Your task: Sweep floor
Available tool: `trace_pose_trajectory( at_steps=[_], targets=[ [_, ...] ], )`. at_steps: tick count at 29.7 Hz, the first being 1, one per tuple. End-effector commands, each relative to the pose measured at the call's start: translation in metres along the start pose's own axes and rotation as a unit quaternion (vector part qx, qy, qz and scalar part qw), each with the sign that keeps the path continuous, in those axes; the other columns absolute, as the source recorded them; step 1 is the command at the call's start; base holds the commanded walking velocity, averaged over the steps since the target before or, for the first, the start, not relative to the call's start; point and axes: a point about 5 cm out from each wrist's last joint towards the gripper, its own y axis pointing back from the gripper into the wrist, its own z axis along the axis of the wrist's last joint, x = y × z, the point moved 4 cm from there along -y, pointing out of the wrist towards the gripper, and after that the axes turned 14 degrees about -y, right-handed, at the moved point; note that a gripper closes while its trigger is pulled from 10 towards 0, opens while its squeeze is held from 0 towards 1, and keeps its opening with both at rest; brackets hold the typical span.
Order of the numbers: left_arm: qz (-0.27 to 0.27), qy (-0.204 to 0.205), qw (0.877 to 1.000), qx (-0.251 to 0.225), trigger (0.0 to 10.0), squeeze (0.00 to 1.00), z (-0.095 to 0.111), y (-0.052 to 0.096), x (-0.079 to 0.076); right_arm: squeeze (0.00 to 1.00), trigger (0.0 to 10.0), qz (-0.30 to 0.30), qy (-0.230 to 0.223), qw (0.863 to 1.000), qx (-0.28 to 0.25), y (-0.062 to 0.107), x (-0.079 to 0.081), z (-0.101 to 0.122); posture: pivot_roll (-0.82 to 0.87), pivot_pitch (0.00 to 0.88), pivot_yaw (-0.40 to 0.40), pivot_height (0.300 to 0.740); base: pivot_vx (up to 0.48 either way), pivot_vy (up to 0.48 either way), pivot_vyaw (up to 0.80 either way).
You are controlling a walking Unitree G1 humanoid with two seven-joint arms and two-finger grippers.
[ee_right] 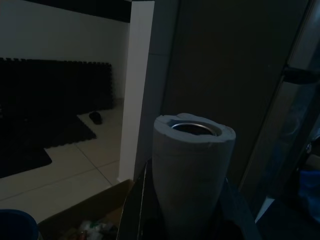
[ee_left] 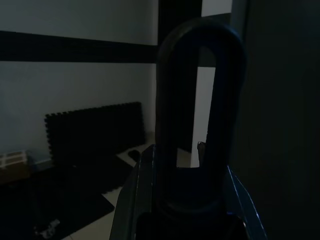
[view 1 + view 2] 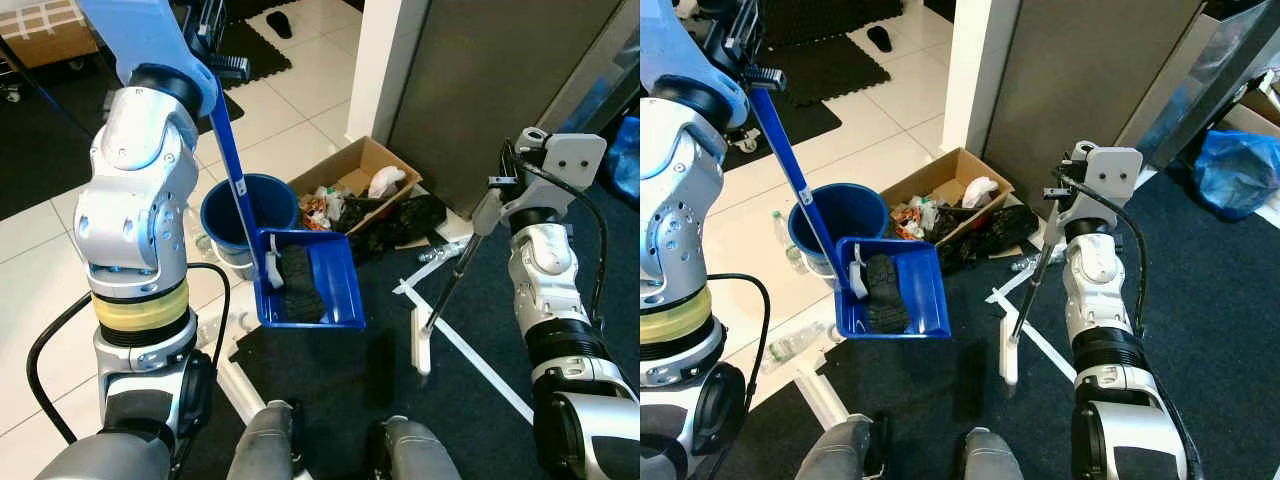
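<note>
Broom (image 3: 1025,300) held slanted by right gripper (image 3: 1065,205), white head parked on dark carpet, likely kept clear of dustpan. Blue dustpan (image 3: 895,295) raised by handle, clamped in left gripper (image 3: 750,65), pan level so black debris stays in. Beyond: blue bucket (image 3: 245,210), cardboard box (image 3: 355,180) with litter.

A blue dustpan (image 3: 898,290) on a long blue handle (image 3: 795,170) holds a black shoe (image 3: 883,292), beside a blue bucket (image 3: 840,215) and a cardboard box (image 3: 945,190) of rubbish. The right arm (image 3: 1095,270) holds a broom (image 3: 1025,300) upright on dark carpet (image 3: 1200,300).
</note>
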Motion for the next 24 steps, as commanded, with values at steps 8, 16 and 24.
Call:
trace_pose_trajectory(
  at_steps=[8,16,24],
  targets=[
    [0.026,-0.020,0.999,-0.036,10.0,0.00,0.0178,-0.0020,0.0092,0.00,10.0,0.001,0.013,1.000,-0.016,-0.0031,-0.0033,0.0086,0.03,0.064,-0.083,0.740,0.400,0.000,0.00],
    [0.030,-0.020,0.999,-0.033,10.0,0.00,0.0158,-0.0035,0.0107,0.00,10.0,0.001,0.010,1.000,-0.015,-0.0033,-0.0041,0.0084,0.03,0.064,-0.083,0.740,0.480,0.000,0.00],
    [0.030,-0.022,0.999,-0.035,10.0,0.00,0.0165,-0.0044,0.0112,0.00,10.0,-0.001,0.007,1.000,-0.014,-0.0029,-0.0051,0.0070,0.03,0.062,-0.080,0.740,0.480,0.000,0.00]
  ],
)
